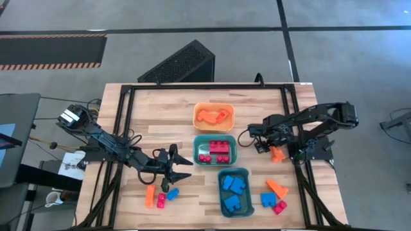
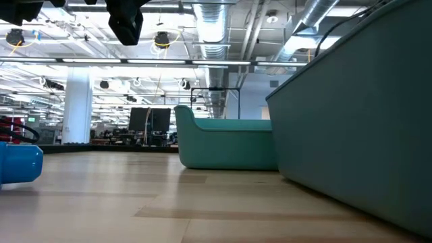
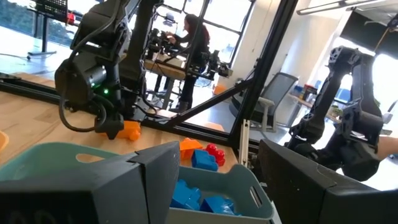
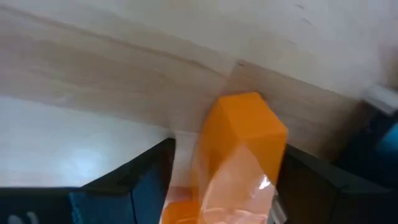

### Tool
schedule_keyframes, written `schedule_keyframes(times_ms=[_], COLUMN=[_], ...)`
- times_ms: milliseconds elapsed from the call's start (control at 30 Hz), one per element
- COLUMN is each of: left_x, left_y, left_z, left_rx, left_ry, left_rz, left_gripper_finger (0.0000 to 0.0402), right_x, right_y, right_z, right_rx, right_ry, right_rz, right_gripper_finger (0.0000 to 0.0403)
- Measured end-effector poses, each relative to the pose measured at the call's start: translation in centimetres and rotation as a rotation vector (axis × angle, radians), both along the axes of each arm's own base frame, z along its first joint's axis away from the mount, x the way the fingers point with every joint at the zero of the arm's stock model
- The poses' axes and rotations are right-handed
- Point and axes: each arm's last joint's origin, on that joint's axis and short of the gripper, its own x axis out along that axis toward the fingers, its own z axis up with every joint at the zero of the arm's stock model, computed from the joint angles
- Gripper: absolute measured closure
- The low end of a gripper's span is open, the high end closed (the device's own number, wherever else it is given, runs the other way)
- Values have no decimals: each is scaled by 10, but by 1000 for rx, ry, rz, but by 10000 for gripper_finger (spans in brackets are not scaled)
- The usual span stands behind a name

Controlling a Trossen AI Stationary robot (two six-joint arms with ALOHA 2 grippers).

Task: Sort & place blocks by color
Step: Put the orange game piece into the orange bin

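My right gripper [image 1: 275, 153] is right of the teal bin of red-pink blocks [image 1: 215, 149] and is closing on an orange block [image 1: 277, 154]. My left gripper [image 1: 180, 168] hangs open over the table, left of the teal bin of blue blocks [image 1: 233, 191]. Just near of it, an orange block [image 1: 149, 196], a red-pink block [image 1: 161, 201] and a blue block [image 1: 172, 192] lie flat on the wood. Right of the blue-block bin lie another orange block [image 1: 277, 188], a blue block [image 1: 267, 200] and a red-pink block [image 1: 280, 206]. The orange bin [image 1: 214, 117] holds orange blocks. My right gripper has the orange block [image 4: 239, 155] between its two fingers [image 4: 140, 180], one on each long side, coming from above. The block's free end [image 4: 249, 112] sticks out past the fingertips toward the wood. The left wrist view shows the block [image 3: 130, 129] low over the table; whether it touches, I cannot tell.
The three bins stand in a row down the table's middle, from far to near. A black frame [image 1: 122, 128] runs along the table's edges. A dark slatted box [image 1: 180, 63] sits beyond the far edge. Bare wood lies left of the bins.
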Motion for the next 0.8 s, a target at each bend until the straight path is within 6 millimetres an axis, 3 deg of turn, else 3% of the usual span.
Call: schedule_keyframes(times_ms=[100,267,433,533,667,800], left_x=[0,0,0,0,0,0], left_y=[0,0,0,0,1,1], left_z=[0,0,0,0,0,0], left_rx=[4,3,3,3,6,17], left_ry=[0,0,-1,-1,0,-1], left_rz=[0,0,1,1,16,30], left_gripper_finger=[194,194,194,194,194,194], right_x=[3,6,3,11,24,40], right_y=[0,-1,-1,-3,-9,-18], right_z=[-1,6,14,32,69,117], right_rx=[7,3,-14,-60,-190,-434], right_ry=[-25,-60,-83,-162,-305,-508], right_rz=[25,71,76,80,110,133], right_gripper_finger=[161,274,274,274,274,274])
